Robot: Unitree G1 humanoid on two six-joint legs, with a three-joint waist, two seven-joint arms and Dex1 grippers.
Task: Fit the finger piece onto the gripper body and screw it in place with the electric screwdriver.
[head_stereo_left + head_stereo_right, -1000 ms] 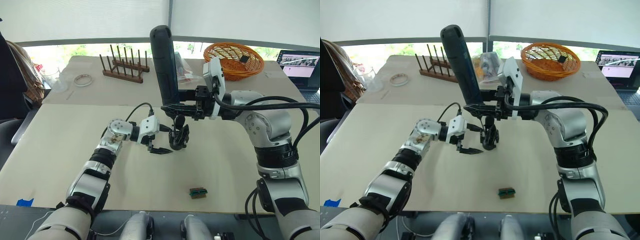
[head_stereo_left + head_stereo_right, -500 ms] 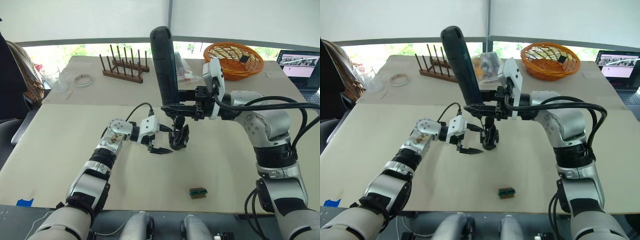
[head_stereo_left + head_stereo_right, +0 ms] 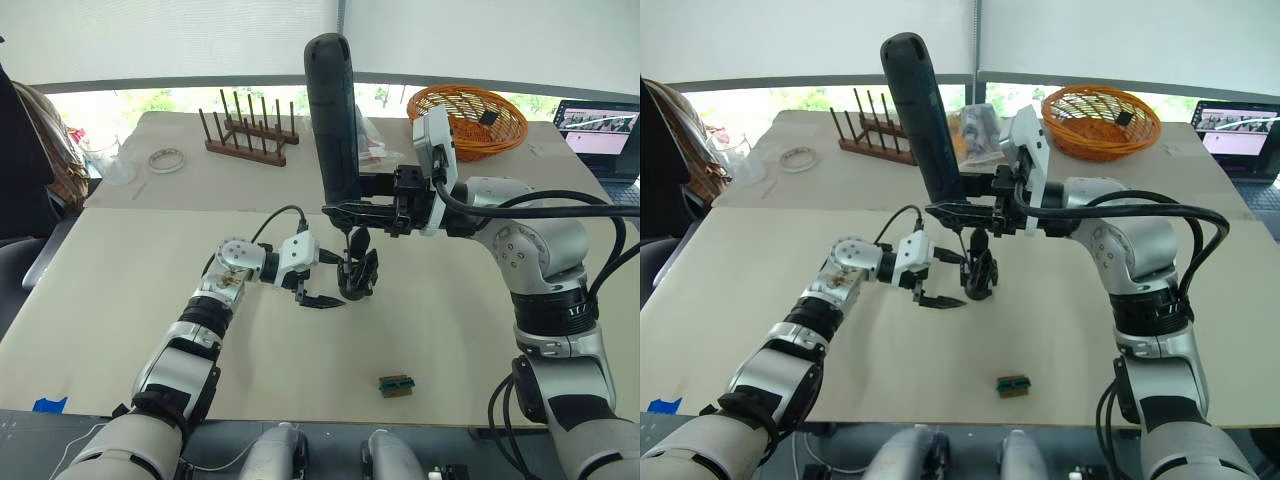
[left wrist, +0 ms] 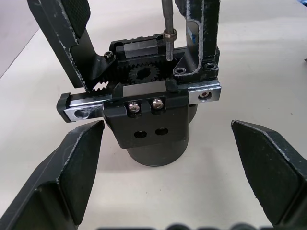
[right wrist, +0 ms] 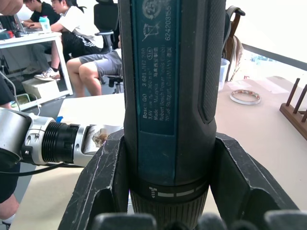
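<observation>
A small green-and-black block (image 3: 396, 385) lies by the table's (image 3: 120, 300) near edge, well apart from the work. Mid-table, the left gripper (image 3: 322, 281) hovers at the gripper body (image 3: 358, 276), its jaws apart to either side of the round base and touching nothing. The wrist view shows the finger piece (image 4: 62, 33) already seated on the body's toothed rail. Above it, the right gripper (image 3: 375, 200) is clamped on the screwdriver (image 3: 332, 115), held upright with its bit (image 4: 167, 26) down among the linkages, close to a screw head. The step in hand looks to be driving the screw; next, the bit must seat squarely and press straight down while the body stays put. At the far edge stand a wooden rack (image 3: 247, 132) and an orange basket (image 3: 466, 118).
</observation>
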